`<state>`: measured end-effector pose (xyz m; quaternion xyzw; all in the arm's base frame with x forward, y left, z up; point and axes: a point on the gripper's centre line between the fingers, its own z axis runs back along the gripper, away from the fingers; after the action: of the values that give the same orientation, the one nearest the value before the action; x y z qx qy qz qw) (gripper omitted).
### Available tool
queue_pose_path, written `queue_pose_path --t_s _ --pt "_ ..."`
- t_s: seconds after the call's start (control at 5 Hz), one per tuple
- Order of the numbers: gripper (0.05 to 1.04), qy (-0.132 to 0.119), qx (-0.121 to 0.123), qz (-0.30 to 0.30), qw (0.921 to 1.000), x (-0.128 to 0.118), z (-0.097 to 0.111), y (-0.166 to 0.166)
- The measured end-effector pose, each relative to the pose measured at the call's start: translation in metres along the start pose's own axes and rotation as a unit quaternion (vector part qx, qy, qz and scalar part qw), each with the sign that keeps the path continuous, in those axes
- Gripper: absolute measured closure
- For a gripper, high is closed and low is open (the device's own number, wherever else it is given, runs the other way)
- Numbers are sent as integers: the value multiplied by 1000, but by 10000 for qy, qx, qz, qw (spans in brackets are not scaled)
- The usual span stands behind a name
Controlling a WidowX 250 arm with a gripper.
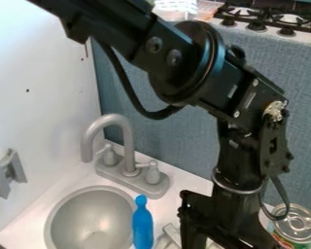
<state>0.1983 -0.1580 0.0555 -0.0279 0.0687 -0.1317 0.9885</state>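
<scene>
The end effector (229, 229) hangs low at the near edge of the scene, right of centre, over the white surface (192, 182). Whether it stands wide or narrow, or holds something, I cannot tell. The blue bottle-shaped thing (143, 226) is to the left of the end effector, apart from it, upright in the view and just beside the right rim of the round grey sink (57, 209). Between the blue thing and the end effector lies a pale grey item (171, 236), partly hidden, its kind unclear. A can (297, 224) with a silver top and a coloured label stands close on the right of the end effector, partly behind it in the view; whether the two touch I cannot tell. Farther back, on the far side of the sink, is a grey faucet (128, 151) with two handles, its spout bent toward the left. A white wall (38, 87) runs along the left and bears a grey bracket (8, 172). A blue-grey panel (178, 141) rises behind the faucet and the arm, and beyond it, far right, is a stove (259, 24) with black grates and dark knobs
</scene>
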Motion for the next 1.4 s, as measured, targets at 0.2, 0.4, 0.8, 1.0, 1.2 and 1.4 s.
queue_pose_path --t_s 0.2,0.4,0.8,1.0,1.2,1.4 --pt "83 137 48 17 9999 -2 -7 2" --pt "83 -21 214 -80 9997 9 -21 6" --pt "83 326 417 -461 9975 27 -62 4" --pt "83 379 403 -555 9969 29 -74 3" --pt "83 425 438 -506 9969 37 -81 1" --pt "83 452 538 -456 9965 40 -87 4"
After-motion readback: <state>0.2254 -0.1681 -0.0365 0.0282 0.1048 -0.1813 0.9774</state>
